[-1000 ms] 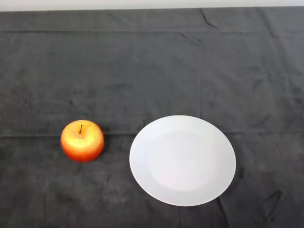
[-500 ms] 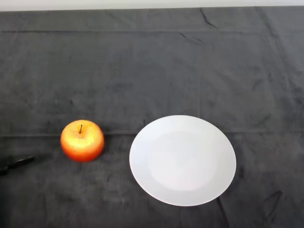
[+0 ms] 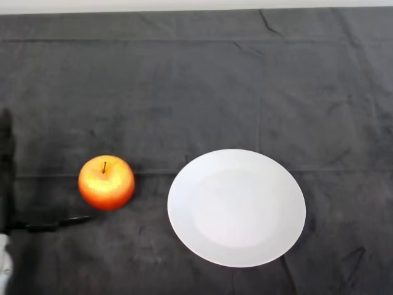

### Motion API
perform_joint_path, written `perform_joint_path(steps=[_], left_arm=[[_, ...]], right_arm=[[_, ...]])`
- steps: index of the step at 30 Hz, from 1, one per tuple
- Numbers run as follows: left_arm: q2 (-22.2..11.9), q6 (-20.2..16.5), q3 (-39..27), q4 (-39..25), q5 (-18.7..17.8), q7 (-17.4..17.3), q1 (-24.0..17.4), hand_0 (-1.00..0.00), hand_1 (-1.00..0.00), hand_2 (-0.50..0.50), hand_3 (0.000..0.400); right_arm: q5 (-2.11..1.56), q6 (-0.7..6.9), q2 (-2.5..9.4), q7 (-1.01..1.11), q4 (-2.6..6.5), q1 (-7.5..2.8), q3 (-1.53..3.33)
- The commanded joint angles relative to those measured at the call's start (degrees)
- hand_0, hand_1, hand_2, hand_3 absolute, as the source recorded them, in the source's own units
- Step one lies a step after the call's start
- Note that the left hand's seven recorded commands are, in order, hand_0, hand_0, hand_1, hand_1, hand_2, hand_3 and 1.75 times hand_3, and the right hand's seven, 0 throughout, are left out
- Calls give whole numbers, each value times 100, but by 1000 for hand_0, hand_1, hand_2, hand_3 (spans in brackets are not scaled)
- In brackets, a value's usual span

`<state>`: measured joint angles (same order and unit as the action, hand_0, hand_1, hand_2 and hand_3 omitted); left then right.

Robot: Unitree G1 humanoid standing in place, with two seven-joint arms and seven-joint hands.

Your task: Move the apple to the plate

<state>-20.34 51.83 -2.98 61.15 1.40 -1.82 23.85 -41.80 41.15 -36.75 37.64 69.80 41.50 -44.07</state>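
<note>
Head view, looking down on a table draped in a dark cloth (image 3: 202,86). Apple (image 3: 106,182), red-orange with a yellow blush and a short brown stem pointing up, sits upright on the cloth in the left half of the scene. Plate (image 3: 236,207), white, round and shallow, lies flat on the cloth to the right of the apple; the two are near each other but apart, with a strip of bare cloth between the fruit and the plate's left rim. The apple is therefore on the cloth and not on the plate.

At the far left edge the robot's left hand (image 3: 6,160) enters the scene as a dark vertical shape, most of it cut off by the frame. So little of it shows that its fingers cannot be judged as spread, pressed together or closed on anything. The hand stands to the left of the apple and does not touch it; a gap of cloth separates them. Below the hand, a small patch of the silver-grey arm (image 3: 4,261) appears in the lower left corner.

The cloth shows creases near the top right and at the lower right, and a pale strip of surface runs along the top edge beyond it.
</note>
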Motion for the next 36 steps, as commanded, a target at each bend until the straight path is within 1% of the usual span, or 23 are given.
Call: perform_joint_path(steps=[1,16,24,25,26,27,28,29,30,31,33,34,35,36], left_arm=[[7,-58,82,-209,119,-44,16,0,0,0,0],[171,-205,580,-354,243,-129,-34,0,0,0,0],[214,-357,806,-379,151,-268,-35,0,0,0,0],[207,-372,826,-377,129,-298,-34,-184,0,-92,74],[199,-390,842,-378,109,-325,-32,-471,0,-235,188],[189,-407,858,-377,87,-356,-29,-698,0,-349,279],[177,-417,872,-370,68,-384,-27,-890,-55,-418,356],[166,-421,883,-362,53,-404,-27,-988,-294,-347,395],[153,-424,897,-349,39,-425,-29,-1000,-604,-198,400],[144,-427,908,-340,31,-435,-29,-1000,-741,-129,400],[126,-445,932,-324,23,-448,-22,-1000,-808,-96,400],[118,-457,943,-321,21,-450,-18,-1000,-808,-96,400],[112,-473,954,-325,22,-448,-15,-1000,-929,-35,400],[106,-487,967,-332,25,-442,-16,-1000,-945,-27,400]], right_arm=[[-84,-31,-133,13,-16,53,-89],[-87,-31,-127,5,-32,47,-89],[-88,-30,-124,1,-39,44,-89],[-89,-30,-124,1,-40,44,-89],[-89,-30,-124,1,-40,43,-89],[-89,-30,-123,0,-41,43,-89],[-89,-30,-123,0,-42,43,-89],[-90,-30,-123,-1,-42,43,-89],[-90,-30,-123,-1,-43,42,-89],[-90,-30,-123,-1,-44,42,-89],[-90,-30,-122,-2,-45,42,-89],[-91,-29,-122,-2,-45,42,-89],[-91,-29,-122,-3,-45,42,-89],[-91,-29,-122,-3,-46,41,-89]])
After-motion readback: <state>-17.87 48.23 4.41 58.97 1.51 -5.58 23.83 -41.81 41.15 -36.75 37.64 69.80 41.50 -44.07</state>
